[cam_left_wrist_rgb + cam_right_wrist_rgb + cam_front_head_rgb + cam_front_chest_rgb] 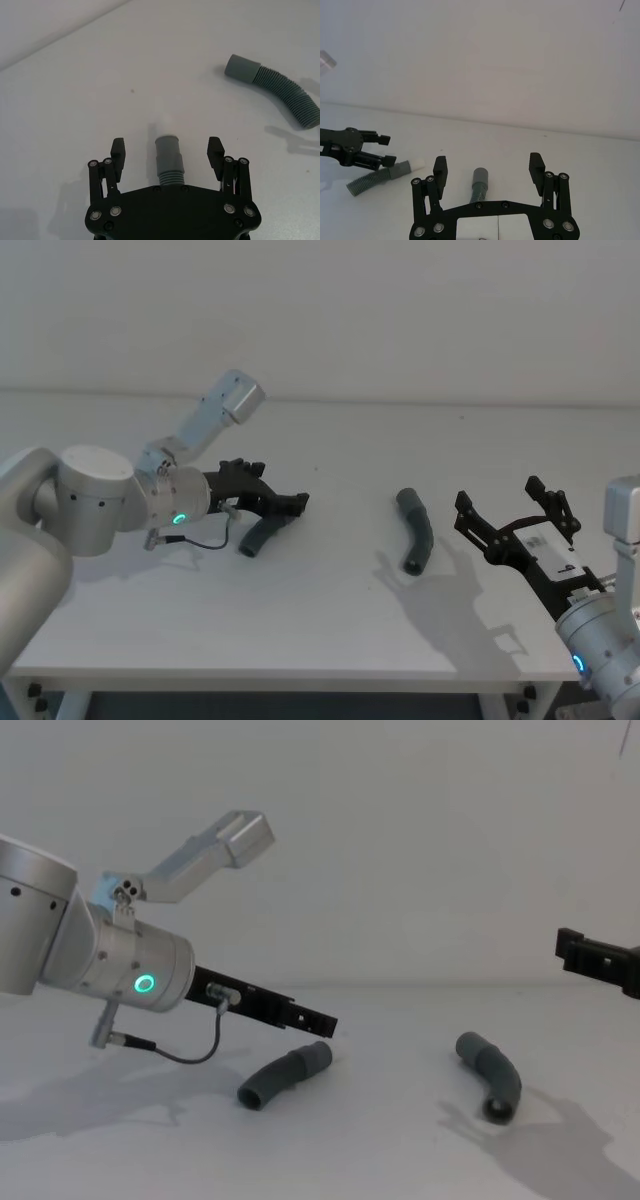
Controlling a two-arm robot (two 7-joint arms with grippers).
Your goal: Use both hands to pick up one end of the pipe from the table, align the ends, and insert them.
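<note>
Two bent dark-grey pipe pieces lie apart on the white table (330,630). The left piece (258,537) (285,1076) has a plain grey cuff on its end. My left gripper (280,486) (167,150) hovers just above it, open, with the piece's cuff (168,156) between its fingers and not clamped. The right piece (415,530) (490,1072) (276,90) lies mid-table. My right gripper (498,494) (488,169) stands open a short way to that piece's right, pointing at it, and its grey cuff (480,181) shows between the fingers but farther off.
The table's front edge (300,676) runs below both arms. A plain white wall (400,310) rises behind the table. A black cable (205,540) loops under the left wrist next to the left piece.
</note>
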